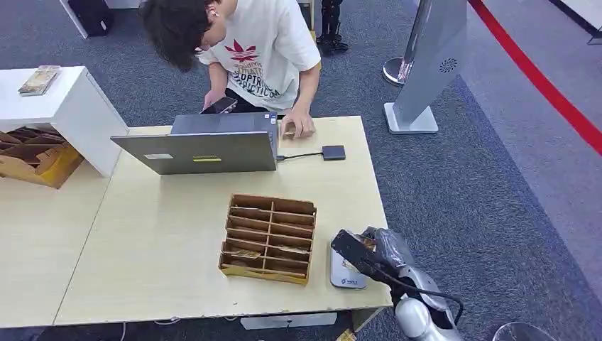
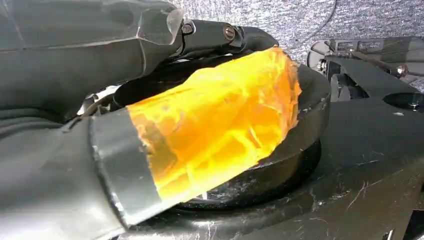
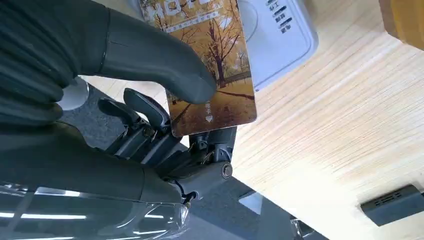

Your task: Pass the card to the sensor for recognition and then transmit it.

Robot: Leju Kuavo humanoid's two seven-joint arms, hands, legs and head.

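Table [image 3: 350, 130]: right hand [image 3: 165, 75] pinches card [image 3: 220, 65].

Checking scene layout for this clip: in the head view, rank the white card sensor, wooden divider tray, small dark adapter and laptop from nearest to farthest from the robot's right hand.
1. White card sensor, right beside the right hand.
2. Wooden divider tray, mid-table.
3. Small dark adapter, toward the far edge.
4. Laptop, far side, by the person.

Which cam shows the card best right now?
Right wrist view: the card sits in the upper middle of the frame, autumn-tree print readable, pinched by the right hand beside the white sensor. Head view gives just a sliver at that hand.
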